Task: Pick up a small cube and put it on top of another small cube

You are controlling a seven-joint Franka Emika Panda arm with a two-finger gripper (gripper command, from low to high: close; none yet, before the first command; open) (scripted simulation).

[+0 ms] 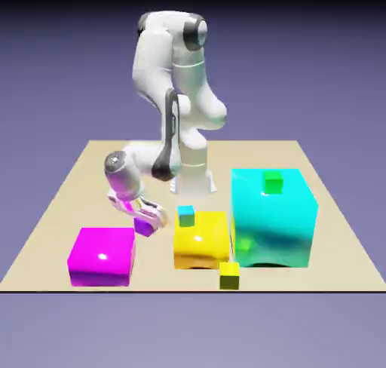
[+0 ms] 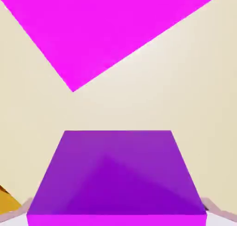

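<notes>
The purple cube (image 2: 115, 178) fills the lower half of the hand view, large between the two grey fingertips (image 2: 217, 210) whose edges show at its bottom corners. The claw (image 1: 146, 222) is clamped on this cube and holds it off the worktop (image 1: 53, 208). In the exterior view the purple cube (image 1: 143, 227) shows just below the claw, small, beside the upper right corner of the magenta block (image 1: 102, 256).

In the hand view a corner of the magenta block (image 2: 102, 26) points down from the top edge, with bare worktop (image 2: 194, 91) between it and the held cube. A sliver of yellow (image 2: 8, 203) shows at the lower left edge.

Outward from the claw in the exterior view, the yellow block (image 1: 201, 240) stands to the exterior view's right of the claw, with a small cyan cube (image 1: 186, 215) resting on its top near the left rear corner. A small yellow cube (image 1: 230, 274) sits on the worktop at the front, just before the gap between the yellow block and the large cyan block (image 1: 273, 223). A small green cube (image 1: 273, 182) rests on top of the cyan block. The arm (image 1: 177, 87) bends down from the rear of the worktop toward the claw.
</notes>
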